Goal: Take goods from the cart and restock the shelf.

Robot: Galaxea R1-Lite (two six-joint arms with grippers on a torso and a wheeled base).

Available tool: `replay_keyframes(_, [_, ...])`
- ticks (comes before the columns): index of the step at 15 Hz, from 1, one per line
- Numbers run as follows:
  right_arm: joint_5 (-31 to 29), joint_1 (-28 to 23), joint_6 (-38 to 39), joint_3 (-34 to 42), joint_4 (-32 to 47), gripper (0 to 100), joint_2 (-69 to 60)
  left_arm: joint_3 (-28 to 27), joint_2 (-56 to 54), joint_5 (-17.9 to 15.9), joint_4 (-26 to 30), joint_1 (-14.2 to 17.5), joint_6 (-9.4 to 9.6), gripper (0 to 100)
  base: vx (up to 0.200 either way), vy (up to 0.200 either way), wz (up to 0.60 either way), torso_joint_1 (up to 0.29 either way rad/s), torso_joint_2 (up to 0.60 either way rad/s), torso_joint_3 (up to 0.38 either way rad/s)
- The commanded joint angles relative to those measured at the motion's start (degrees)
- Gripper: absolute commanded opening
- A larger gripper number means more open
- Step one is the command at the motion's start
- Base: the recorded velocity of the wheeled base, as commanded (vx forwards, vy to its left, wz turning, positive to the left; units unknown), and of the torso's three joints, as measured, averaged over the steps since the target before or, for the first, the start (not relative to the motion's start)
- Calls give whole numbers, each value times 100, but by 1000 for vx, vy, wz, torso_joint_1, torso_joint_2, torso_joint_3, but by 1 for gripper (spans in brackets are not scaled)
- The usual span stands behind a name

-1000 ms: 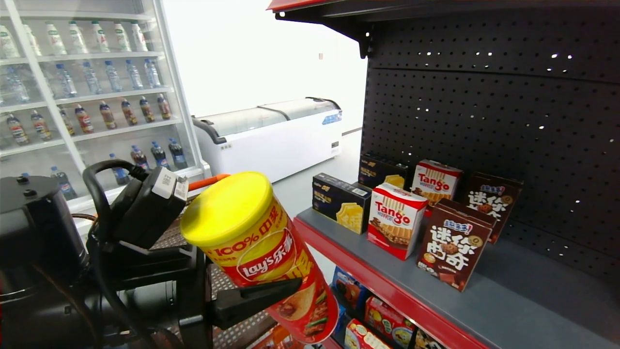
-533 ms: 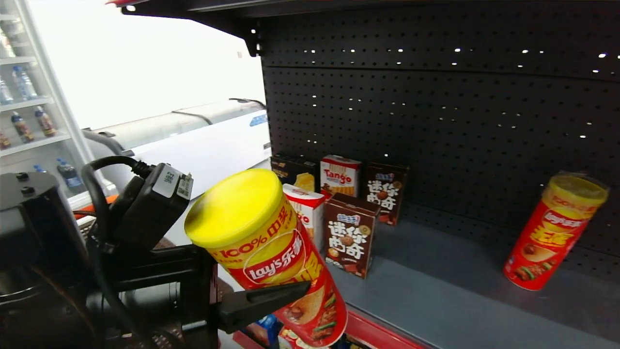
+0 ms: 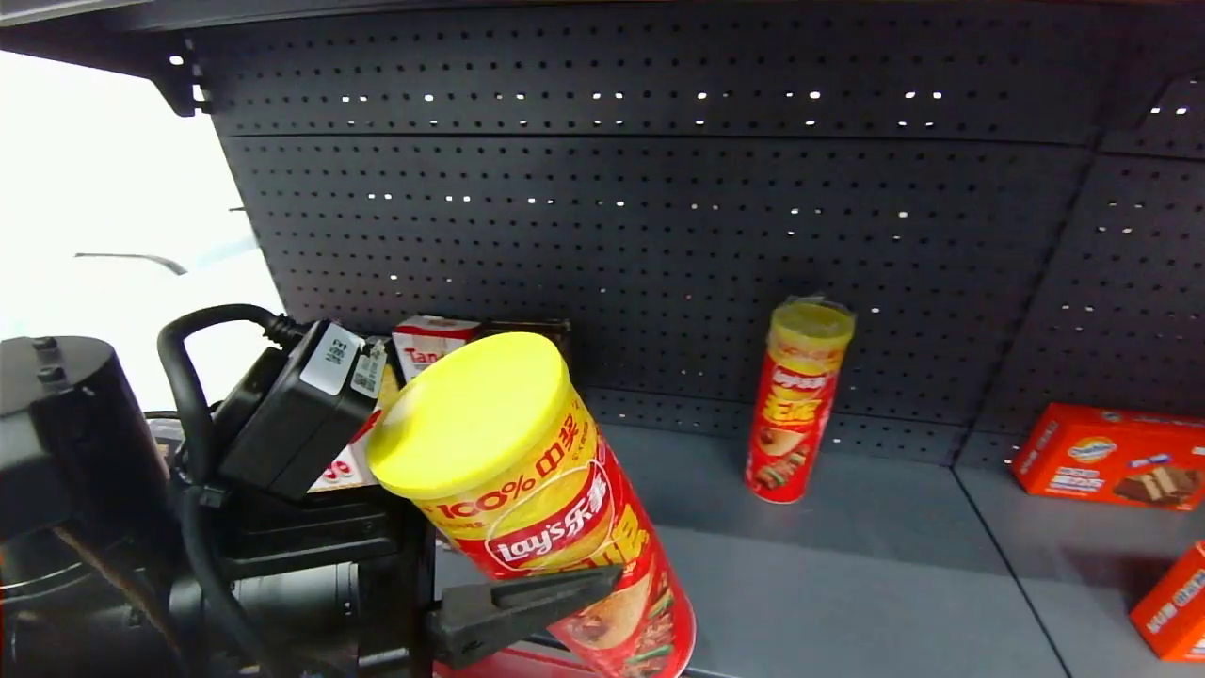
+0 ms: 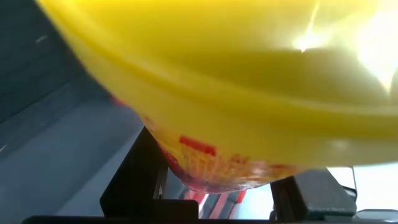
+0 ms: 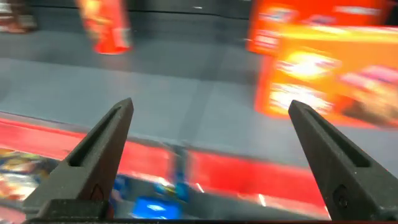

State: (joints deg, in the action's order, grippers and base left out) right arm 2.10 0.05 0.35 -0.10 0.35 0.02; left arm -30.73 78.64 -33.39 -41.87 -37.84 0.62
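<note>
My left gripper (image 3: pixel 551 591) is shut on a red chips can with a yellow lid (image 3: pixel 527 490), held tilted in front of the grey shelf board (image 3: pixel 847 584). One dark finger (image 3: pixel 518 607) crosses the can's lower body; the other is hidden behind it. From the left wrist, the yellow lid (image 4: pixel 249 81) looms close, with the left gripper (image 4: pixel 211 190) clamped around the can below it. A second, identical chips can (image 3: pixel 798 400) stands upright at the back of the shelf by the pegboard. My right gripper (image 5: pixel 214 158) is open with nothing in it, near the shelf's red front edge (image 5: pixel 249 174).
Orange snack boxes (image 3: pixel 1101 457) stand at the shelf's right end, also close in the right wrist view (image 5: pixel 329 68). A red-and-white box (image 3: pixel 428 344) and others stand behind the held can at the left. Bare grey board lies between the standing can and the held can.
The head camera has swung right along the shelf: the boxes slid left, and the standing can and orange boxes came into view. The left gripper still holds its can the same way.
</note>
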Motion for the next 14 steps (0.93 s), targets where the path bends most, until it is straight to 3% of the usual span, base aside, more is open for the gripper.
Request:
replay_keyframes(1, [1, 4, 0, 1, 0, 100, 6, 6, 11, -1, -5, 5, -1, 0, 0, 0, -600, -2, -2, 2])
replay_keyframes(13, [36, 39, -79, 1, 9, 100, 50, 32, 28, 8, -22, 66, -1, 0, 0, 0, 0, 0, 0, 0])
replay_keyframes(14, [10, 57, -246, -1520, -35, 100, 947, -47, 28, 52, -22, 128, -9, 0, 0, 0, 0, 0, 0, 0])
